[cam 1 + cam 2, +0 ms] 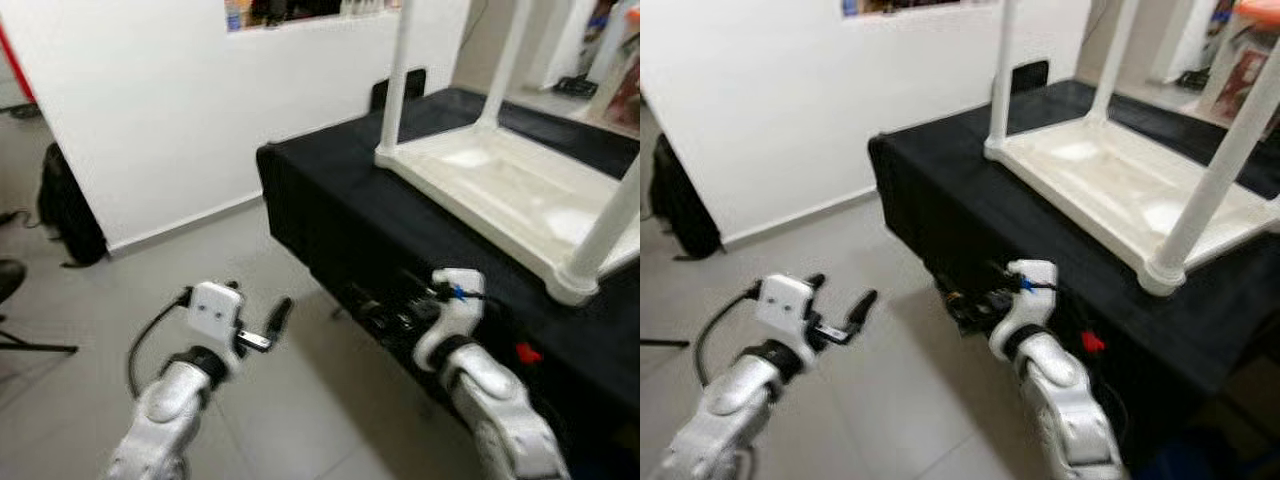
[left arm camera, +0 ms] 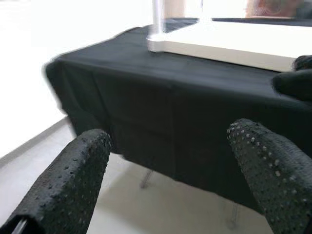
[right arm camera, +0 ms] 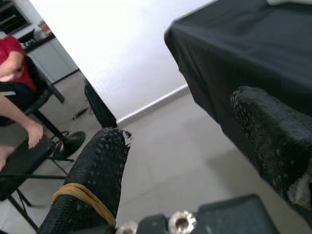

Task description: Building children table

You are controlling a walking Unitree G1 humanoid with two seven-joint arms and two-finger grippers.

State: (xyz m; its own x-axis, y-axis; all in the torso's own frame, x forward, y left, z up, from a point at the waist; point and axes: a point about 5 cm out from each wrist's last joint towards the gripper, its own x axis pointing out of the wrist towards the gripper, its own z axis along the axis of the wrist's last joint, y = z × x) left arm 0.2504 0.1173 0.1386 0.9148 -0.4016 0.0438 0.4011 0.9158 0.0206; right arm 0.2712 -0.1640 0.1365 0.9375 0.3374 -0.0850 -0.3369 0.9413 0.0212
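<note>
- Biggest thing here is the black-draped table (image 1: 330,215), taking up the right half of the head view, cloth hanging partway down to the grey tile floor (image 1: 250,300).
- The white children table (image 1: 510,190) sits upside down on top of it, upper right of the frame, legs pointing up and the near corner leg close to the draped table's front edge.
- White wall (image 1: 150,110) across the upper left, with a dark bag (image 1: 68,210) leaning at its base on the far left.
- A person (image 3: 14,92) in a red top sits on a chair at the left edge of the right wrist view.
- Left gripper (image 2: 170,175) hovers over the floor, lower left, fingers spread wide, holding nothing.
- Right gripper (image 3: 190,161) is low centre-right, up against the draped front, also wide open and empty.
</note>
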